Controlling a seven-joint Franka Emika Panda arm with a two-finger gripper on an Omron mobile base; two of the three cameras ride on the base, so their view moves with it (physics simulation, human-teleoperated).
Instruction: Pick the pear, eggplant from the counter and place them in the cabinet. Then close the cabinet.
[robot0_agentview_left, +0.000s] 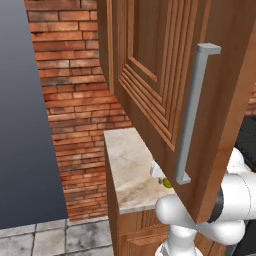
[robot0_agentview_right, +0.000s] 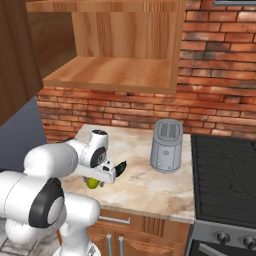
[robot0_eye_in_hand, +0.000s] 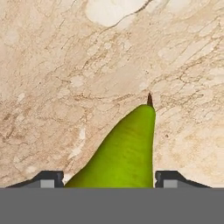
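You see the pear lying on the tabletop in the lower centre of the hand view, its stem pointing up the frame. The two dark fingertips stand on either side of its wide end, right against its sides. Whether the end effector has actually clamped it or merely brackets it, you cannot tell from these frames.

In the right base view the end effector sits low in the lower left of the frame, down over the pear near the tabletop's front edge. A grey toaster stands right of centre, well apart from the fruit, beside the black stove.

The cabinet fills the upper centre of that frame with its inside exposed; the shelf visible there holds nothing. In the left base view the cabinet's door stands swung out across the upper right, its grey handle running down it, with the pear peeking out just below.
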